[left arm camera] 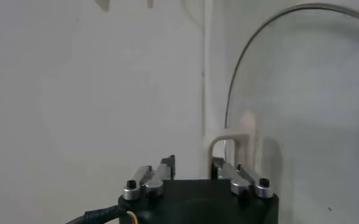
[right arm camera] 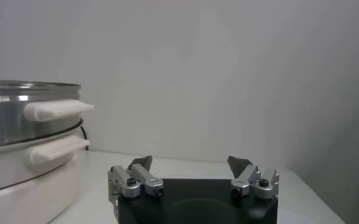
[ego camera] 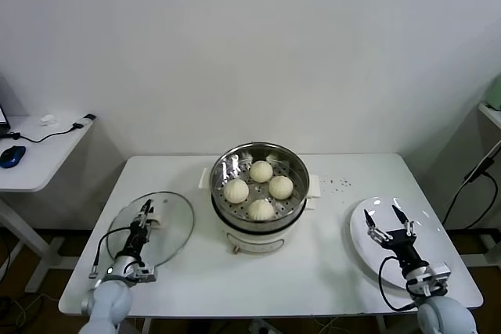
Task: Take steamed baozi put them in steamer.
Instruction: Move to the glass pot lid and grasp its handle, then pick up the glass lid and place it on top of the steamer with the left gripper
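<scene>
Several cream-white baozi (ego camera: 261, 170) (ego camera: 236, 190) (ego camera: 281, 187) lie inside the steel steamer (ego camera: 225, 167) on its cream pot base at the table's middle. The steamer's side with its cream handles also shows in the right wrist view (right arm camera: 21, 115). My right gripper (ego camera: 391, 224) is open and empty above the white plate (ego camera: 362, 234) at the right; its jaws stand wide apart in the right wrist view (right arm camera: 190, 161). My left gripper (ego camera: 145, 210) is open and empty over the glass lid (ego camera: 171, 234) at the left, close to the lid's cream handle (left arm camera: 231, 139).
The flat white plate holds nothing. Dark specks (ego camera: 338, 184) lie on the table right of the steamer. A side desk (ego camera: 35, 163) with a blue mouse (ego camera: 11, 156) stands at the far left. Cables hang at the right edge (ego camera: 477, 177).
</scene>
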Robot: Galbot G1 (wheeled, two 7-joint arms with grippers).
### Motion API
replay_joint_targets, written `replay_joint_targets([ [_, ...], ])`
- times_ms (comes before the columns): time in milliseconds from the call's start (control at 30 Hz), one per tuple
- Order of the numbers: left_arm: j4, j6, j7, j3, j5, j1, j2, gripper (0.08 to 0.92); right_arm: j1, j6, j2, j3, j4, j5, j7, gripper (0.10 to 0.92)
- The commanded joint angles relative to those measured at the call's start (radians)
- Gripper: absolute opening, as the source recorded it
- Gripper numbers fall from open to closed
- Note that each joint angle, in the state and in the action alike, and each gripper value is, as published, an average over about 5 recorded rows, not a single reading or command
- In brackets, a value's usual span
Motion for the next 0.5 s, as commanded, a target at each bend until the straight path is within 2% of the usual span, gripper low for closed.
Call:
replay_joint_targets([
  [33,-0.02,0.003,0.004,0.006,-0.04,0.005,0.004,0.367,0.003,0.002,0.005,0.002,-0.014,-0.012,0.0,0.823],
  [167,-0.094,0.025,0.011,0.009,-0.066,0.041,0.015,0.255,0.01,0.002,0.005,0.001,-0.022,-0.013,0.002,0.823],
  [267,-0.203,0.087,0.02,0.019,-0.11,0.095,0.035,0.178,0.019,0.003,0.004,0.0,-0.029,-0.013,0.001,0.823],
  [500,-0.553,0.369,0.039,0.035,-0.181,0.293,0.124,0.15,0.045,0.005,0.002,0.006,-0.05,-0.012,0.003,0.823],
])
